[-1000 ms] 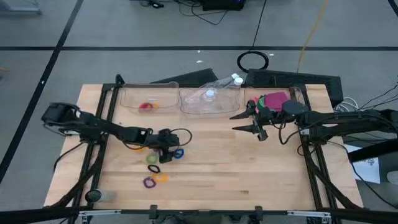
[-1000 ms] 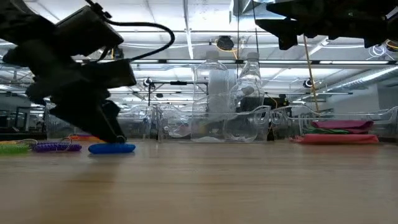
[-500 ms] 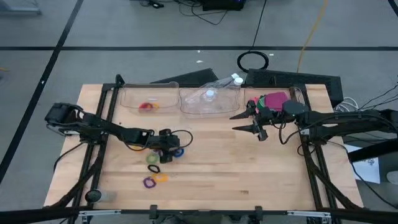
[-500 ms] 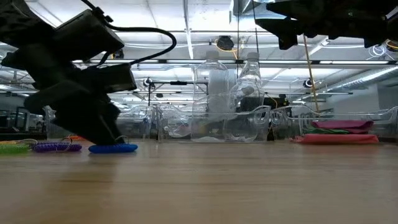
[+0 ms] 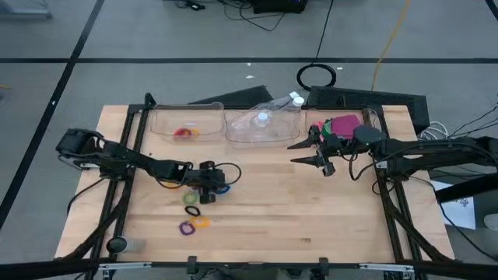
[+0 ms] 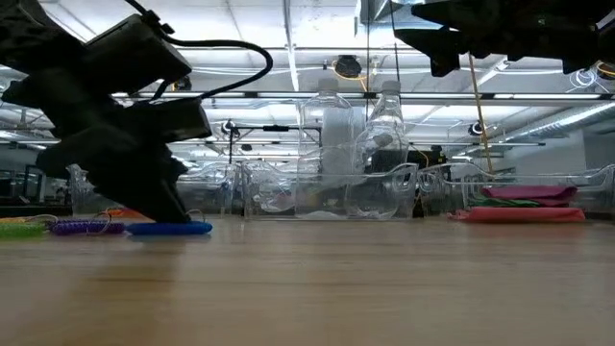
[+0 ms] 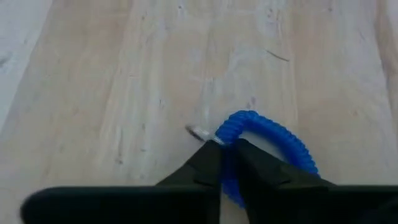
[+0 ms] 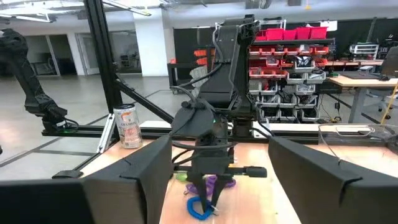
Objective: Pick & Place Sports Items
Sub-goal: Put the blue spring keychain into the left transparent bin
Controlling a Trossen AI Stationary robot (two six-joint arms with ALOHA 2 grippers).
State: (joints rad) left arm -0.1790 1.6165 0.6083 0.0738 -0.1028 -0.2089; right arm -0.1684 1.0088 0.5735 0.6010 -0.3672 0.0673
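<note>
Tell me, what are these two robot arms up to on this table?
They are sorting small sports items into clear bins. The left gripper is down on the wooden table, pinched shut on a blue elastic ring that lies on the surface. A green ring, a purple ring and an orange ring lie nearby. The right gripper hangs open above the table, beside the bin that holds the pink piece.

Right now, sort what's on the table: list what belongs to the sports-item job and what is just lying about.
Job:
- blue ring, pinched by the shut left gripper
- green ring, purple ring, orange ring on the table
- pink piece in the right-hand tray
- rings in the left clear tray

Lying about:
- plastic bottles
- drink can
- right gripper, open, waiting
</note>
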